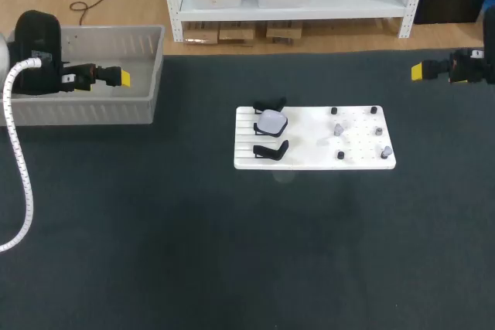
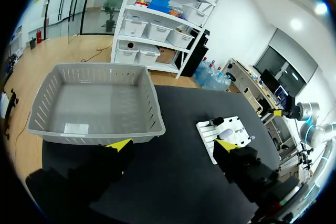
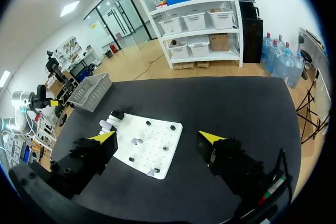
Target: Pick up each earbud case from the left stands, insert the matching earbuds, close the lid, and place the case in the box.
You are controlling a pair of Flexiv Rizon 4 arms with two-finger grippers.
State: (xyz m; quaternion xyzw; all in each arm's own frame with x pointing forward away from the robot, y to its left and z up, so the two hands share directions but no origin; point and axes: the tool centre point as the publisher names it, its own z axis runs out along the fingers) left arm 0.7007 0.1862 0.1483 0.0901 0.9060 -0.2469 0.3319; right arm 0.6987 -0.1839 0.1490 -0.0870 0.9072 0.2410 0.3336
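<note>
Case (image 1: 271, 121) sits on the board's (image 1: 309, 158) left stands. Our left gripper (image 1: 122, 79) hangs far left of the board, at the box (image 1: 156, 59); right gripper (image 1: 417, 72) off its right end; both spread wide, empty.

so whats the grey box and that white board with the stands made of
The grey box looks like moulded plastic with a matte light grey finish, judging by its thin slotted walls and thickened rim. The white board looks smooth, thin and flat, with a grid of small holes. It is probably plastic or painted sheet, but I cannot tell which.
</note>
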